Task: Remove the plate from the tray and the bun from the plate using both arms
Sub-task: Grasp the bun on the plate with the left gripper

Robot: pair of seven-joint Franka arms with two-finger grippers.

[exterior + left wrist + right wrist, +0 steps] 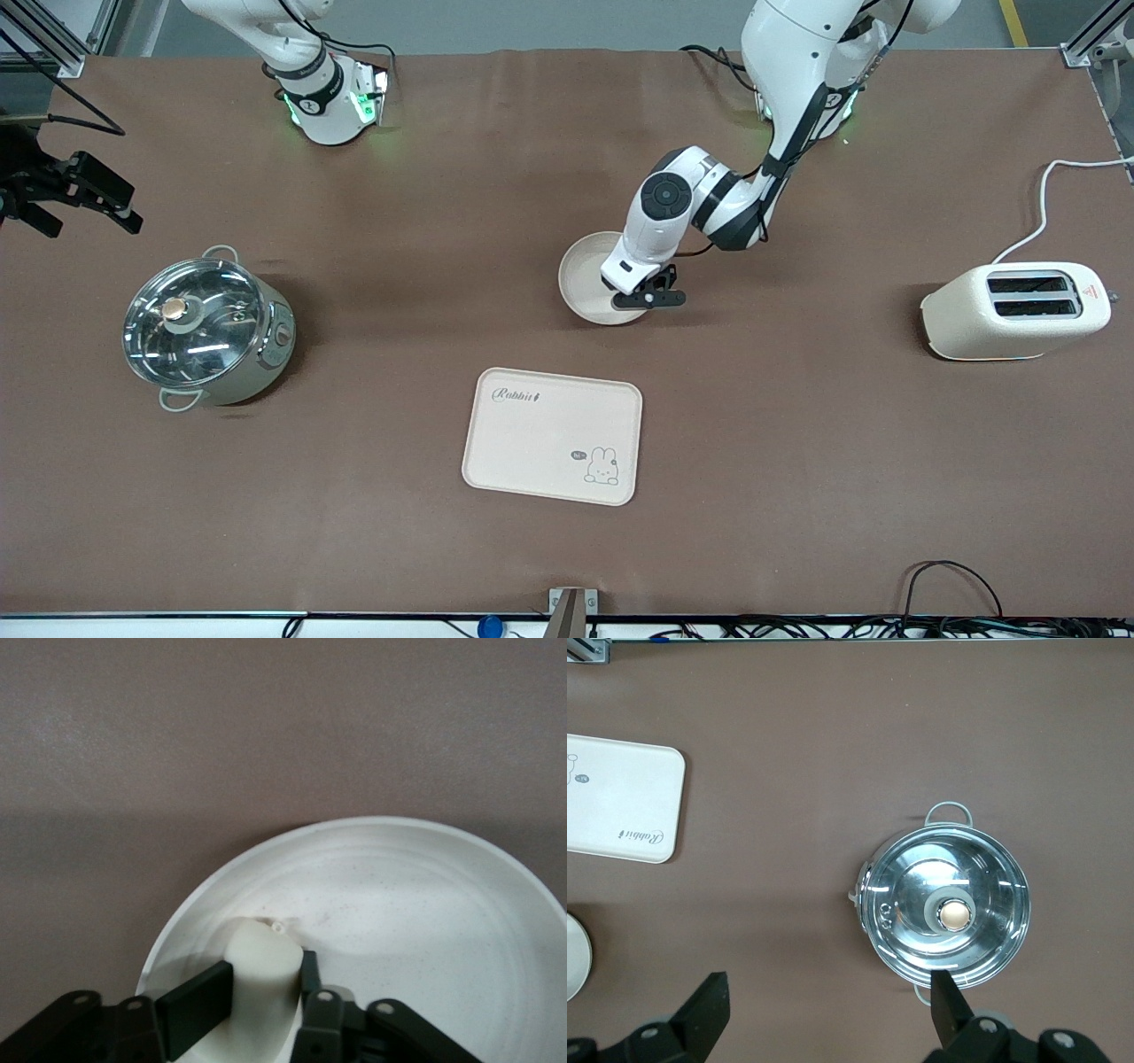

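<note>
Item 1, my left gripper (266, 988): down over the plate, fingers (197, 1005) clamped on the bun (261, 970), one pad on each side of it. The bun stands upright with its base on or just above the plate's floor; I cannot tell which.

Item 2, plate (580, 275): round, cream-white, flat on the brown table (797, 443). It lies farther from the front camera than the rabbit tray, and my left wrist covers the part of it toward the left arm's end.

Item 3, rabbit tray (532, 434): rectangular, cream, bare, lying apart from the plate.

Item 4, my right gripper (824, 1014): raised high over the table beside the pot, fingers spread wide, holding nothing. That arm waits.

Item 5, pot (208, 328): pale grey-green, with a glass lid (948, 912) and a knob on top, well apart from the plate toward the right arm's end.

Item 6, toaster (1014, 310): cream, two slots, white cord, well apart from the plate toward the left arm's end.

Obstructions: bare brown table between plate and tray, and between plate and pot.
</note>
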